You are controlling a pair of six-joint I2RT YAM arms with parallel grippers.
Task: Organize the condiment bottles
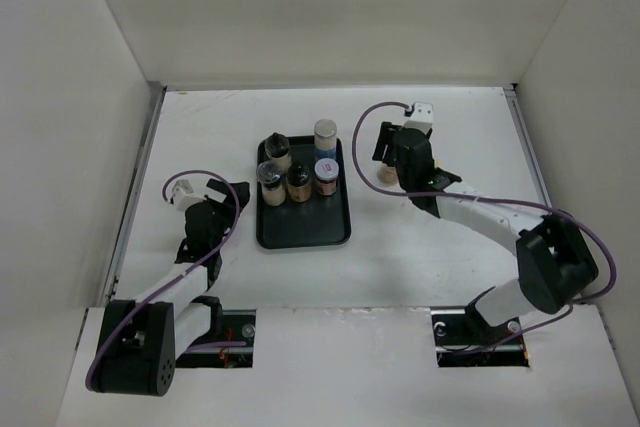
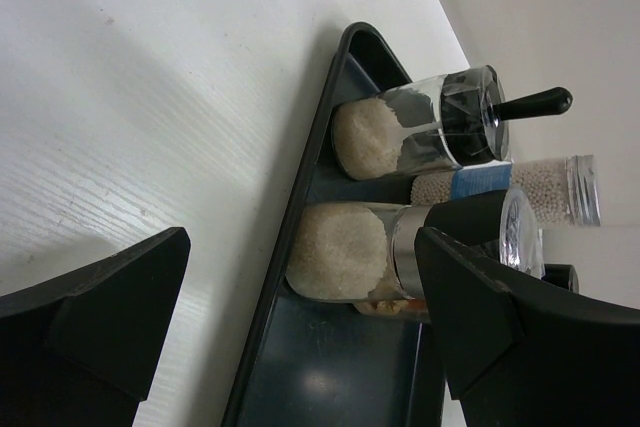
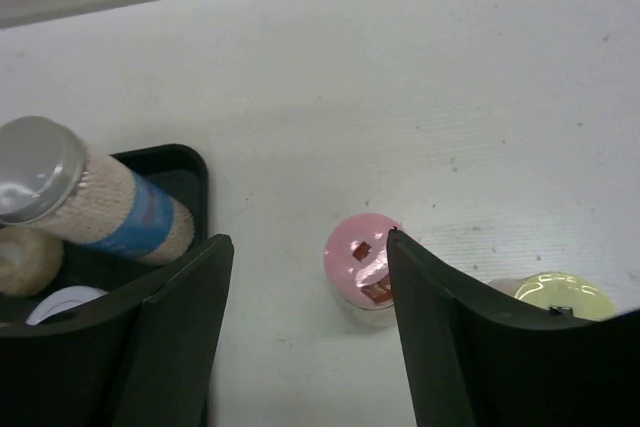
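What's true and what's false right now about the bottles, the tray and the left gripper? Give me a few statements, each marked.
1. Five bottles stand on the black tray. True.
2. The pink-capped bottle is on the tray. False: it stands on the table, right of the tray.
3. The left gripper is shut on a bottle. False: it is open and empty, pointing at the tray's side.
4. The blue-banded bottle is at the tray's far end. True.
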